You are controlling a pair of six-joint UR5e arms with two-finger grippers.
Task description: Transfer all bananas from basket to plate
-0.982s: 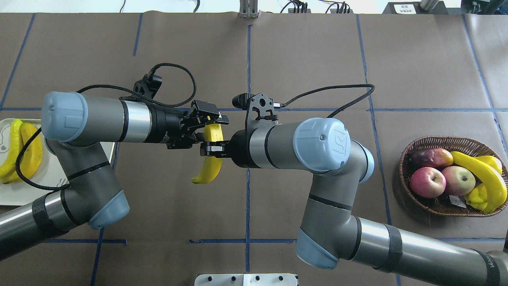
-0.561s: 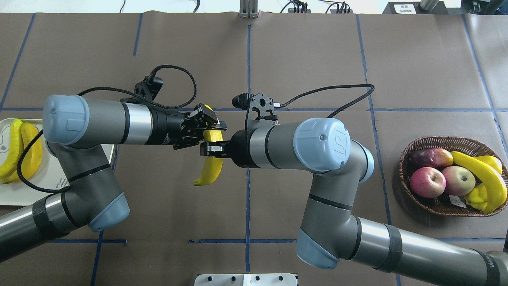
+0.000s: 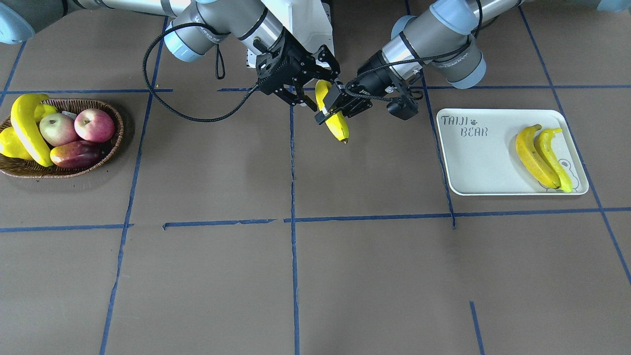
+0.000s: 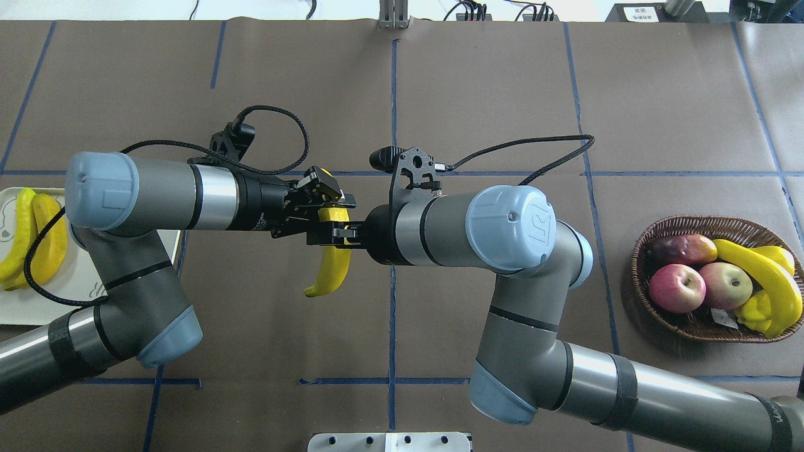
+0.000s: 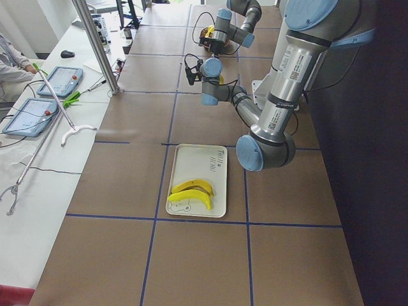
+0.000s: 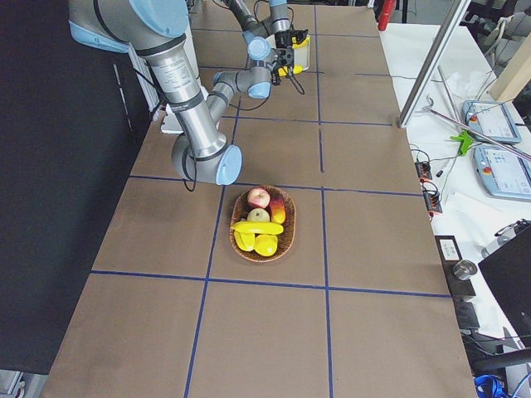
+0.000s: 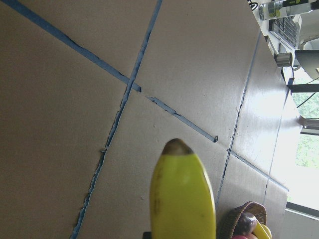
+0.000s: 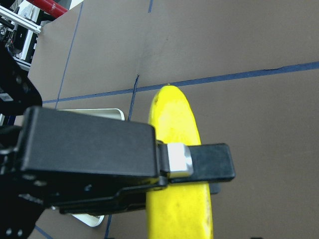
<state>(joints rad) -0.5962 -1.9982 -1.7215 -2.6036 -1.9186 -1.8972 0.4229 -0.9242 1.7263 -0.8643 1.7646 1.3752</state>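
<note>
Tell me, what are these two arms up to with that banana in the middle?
They are passing a banana between them in mid-air. The right gripper is opening to let go of its middle and the left gripper is clamped near one end, so only the left now grips it. Two bananas lie on the white plate on the left arm's side. A fourth banana is in the basket with other fruit.

White rectangular tray point(image 3: 483, 162): lettered half bare; two long yellow bananas point(image 3: 531, 153) fill other end; brown tabletop point(image 3: 384, 172) beside lettered end open.
</note>
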